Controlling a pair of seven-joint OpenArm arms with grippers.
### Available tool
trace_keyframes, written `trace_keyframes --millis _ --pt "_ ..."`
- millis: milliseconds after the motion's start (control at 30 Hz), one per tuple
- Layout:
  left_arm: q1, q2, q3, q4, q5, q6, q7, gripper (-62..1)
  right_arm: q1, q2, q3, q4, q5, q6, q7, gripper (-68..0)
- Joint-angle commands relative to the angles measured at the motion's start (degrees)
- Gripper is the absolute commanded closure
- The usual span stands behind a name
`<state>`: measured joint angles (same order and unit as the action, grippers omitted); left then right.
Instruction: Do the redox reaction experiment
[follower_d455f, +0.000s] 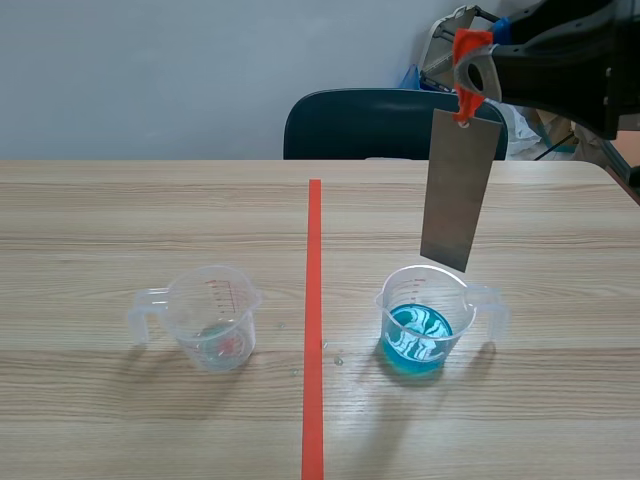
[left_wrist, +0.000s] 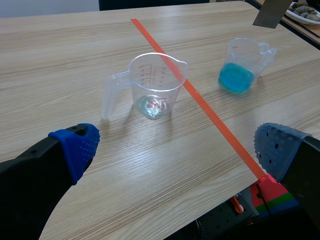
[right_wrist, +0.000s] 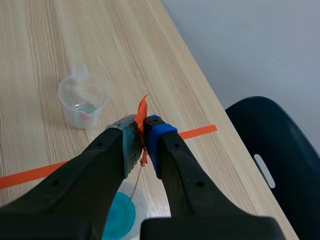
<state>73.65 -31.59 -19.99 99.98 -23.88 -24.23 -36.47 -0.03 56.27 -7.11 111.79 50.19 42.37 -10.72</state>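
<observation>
since the left gripper (left_wrist: 175, 147) is the closest thing, low over the near edge of the table (follower_d455f: 100, 420), i'll start there: its two blue-padded fingers are spread wide apart with nothing between them, just bare wood underneath

ahead of it stands a clear measuring cup (left_wrist: 157, 85), upright, handle pointing away from the orange tape line (follower_d455f: 313, 300). there's only a thin smear of something at the bottom. it looks faintly reddish in the scene view but i can't tell what it is

on the other side of the tape line, well apart from the first one, is the second measuring cup (follower_d455f: 425, 320). it's also upright, handle sticking out to the right, with a shallow layer of bright blue liquid (follower_d455f: 418, 338) in it

hanging over that cup is a flat grey metal strip (follower_d455f: 460, 190), a bit tilted, its lower end above the rim and clear of the liquid. the top of the strip has an orange tag (follower_d455f: 468, 48) on it, and the right gripper (right_wrist: 144, 134) is pinched tight on that tag, held up high on the arm coming in from the right. from the right wrist view you look down along the strip's thin edge, with the blue liquid below

furthest back there's a dark blue chair (follower_d455f: 380, 125) behind the far edge of the table
</observation>
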Motion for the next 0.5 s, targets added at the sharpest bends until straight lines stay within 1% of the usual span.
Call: trace_keyframes --millis 0,467 --pt "0.5 0.4 0.0 0.4 -0.4 -0.4 -0.9 -62.3 0.6 0.7 0.5 1.0 0.6 0.4 0.8 -0.6" --pt "0.5 0.4 0.0 0.4 -0.4 -0.4 -0.9 -62.3 0.0 0.5 0.5 1.0 0.6 0.4 1.0 -0.6"
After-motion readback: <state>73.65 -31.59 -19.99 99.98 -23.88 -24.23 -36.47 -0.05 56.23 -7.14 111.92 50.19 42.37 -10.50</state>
